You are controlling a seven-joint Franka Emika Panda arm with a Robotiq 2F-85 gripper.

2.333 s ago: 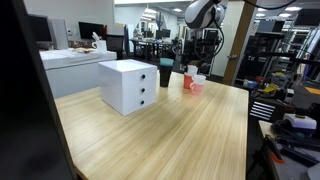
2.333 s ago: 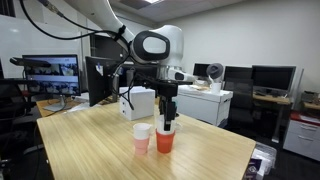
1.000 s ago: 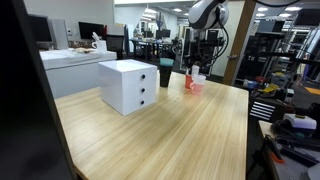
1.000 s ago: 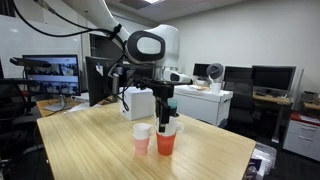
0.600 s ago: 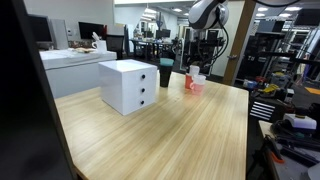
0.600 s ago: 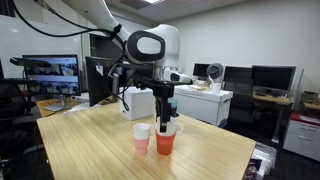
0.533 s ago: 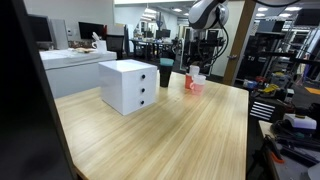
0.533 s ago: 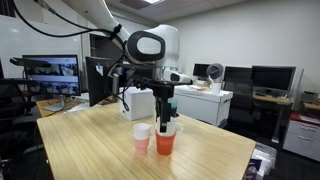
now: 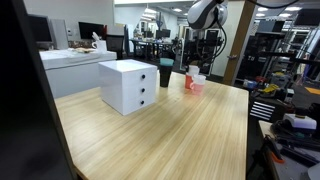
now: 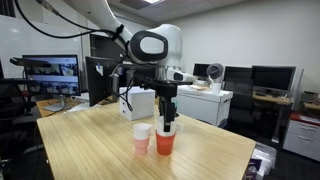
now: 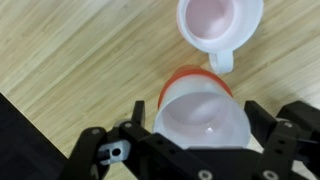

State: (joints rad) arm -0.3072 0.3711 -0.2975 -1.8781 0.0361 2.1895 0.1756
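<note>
My tool (image 10: 167, 116) hangs straight down over the surface (image 10: 90, 140). Its fingers (image 11: 140, 112) are fully open around a translucent white cup (image 11: 205, 118), with one pad on either side of the wall as far as the wrist view shows. That cup sits lined up over the orange cup (image 10: 165, 144), whose rim peeks out beneath it. In an exterior view its base seems already sunk into the orange cup's mouth, but I cannot tell whether it is fully seated. The pink mug (image 11: 220, 20) stands just beside the pair, touching neither. I judge the nesting nearly done; the white cup is already released.
</note>
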